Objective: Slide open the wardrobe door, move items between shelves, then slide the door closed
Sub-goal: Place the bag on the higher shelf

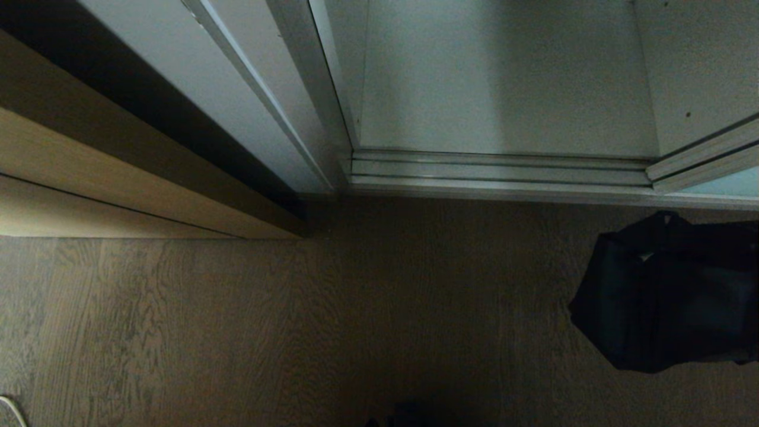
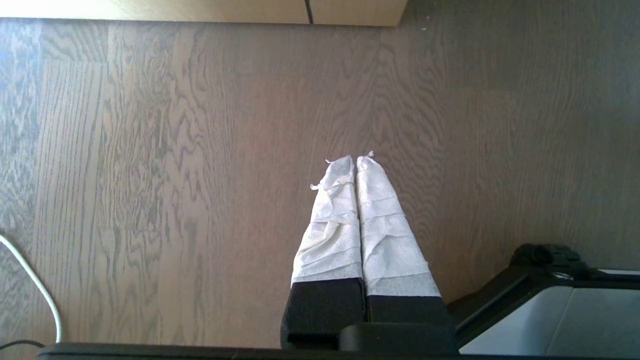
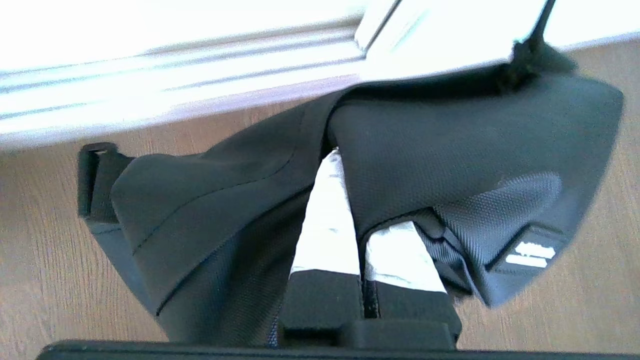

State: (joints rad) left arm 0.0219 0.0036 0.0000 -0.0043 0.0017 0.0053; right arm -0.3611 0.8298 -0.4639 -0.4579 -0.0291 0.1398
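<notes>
The black fabric bag (image 1: 664, 296) is outside the wardrobe at the right, over the wood floor just in front of the door track (image 1: 498, 172). My right gripper (image 3: 341, 162) is shut on a fold of the bag (image 3: 450, 145); its taped fingers (image 3: 325, 225) show between the fabric and the right one's tip is hidden. The arm itself is outside the head view. The sliding wardrobe door (image 1: 732, 185) stands pushed to the right, so the white bottom shelf (image 1: 504, 89) lies open and bare. My left gripper (image 2: 356, 161) is shut and empty, parked above the floor.
A tan wood-grain cabinet (image 1: 89, 178) stands left of the wardrobe. A white cable (image 2: 35, 280) lies on the floor at the near left. The robot's base (image 2: 550, 310) shows beside the left gripper. A white side wall (image 1: 699, 59) bounds the shelf.
</notes>
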